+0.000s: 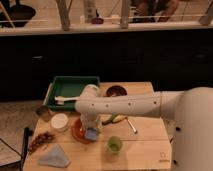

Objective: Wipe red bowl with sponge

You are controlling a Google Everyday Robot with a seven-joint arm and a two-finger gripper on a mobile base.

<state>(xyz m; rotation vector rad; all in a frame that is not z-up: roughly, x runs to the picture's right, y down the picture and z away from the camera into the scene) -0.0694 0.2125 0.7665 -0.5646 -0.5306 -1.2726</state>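
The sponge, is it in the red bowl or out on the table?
In: the sponge sits on the red bowl at its right side, under the claw.
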